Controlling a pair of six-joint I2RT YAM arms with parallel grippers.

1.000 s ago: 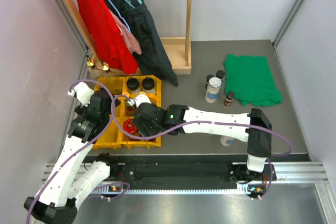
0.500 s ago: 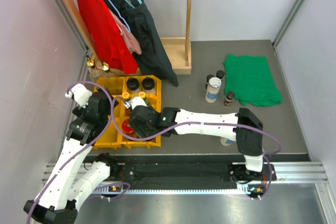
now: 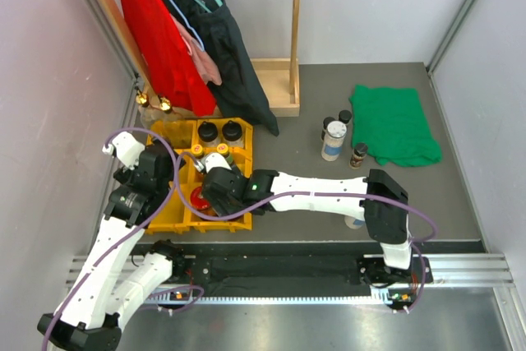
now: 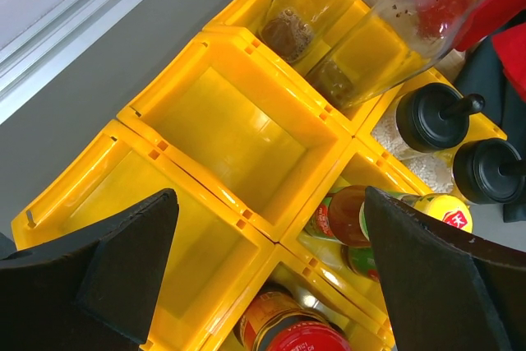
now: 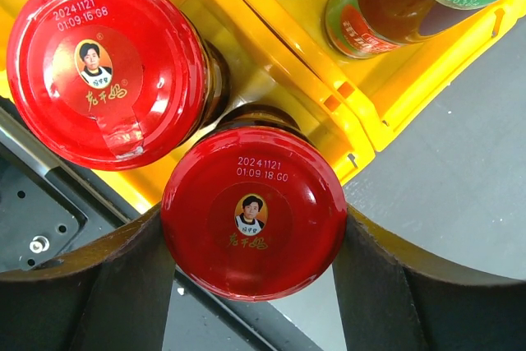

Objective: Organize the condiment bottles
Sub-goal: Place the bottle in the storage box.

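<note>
- While your right tool (image 5: 251,228) grips a red-lidded jar (image 5: 253,203) at the yellow tray's (image 4: 246,34) near edge, placing is in hand.
- Next: seat it beside the other jar (image 5: 107,67), then release.
- Your left tool (image 4: 271,203): wide, empty.

A lab test cell I work in, white partition walls (image 3: 386,6), grey tabletop (image 3: 304,133), aluminium mounting rail (image 3: 468,269), wooden clothes rack (image 3: 297,22).
</note>
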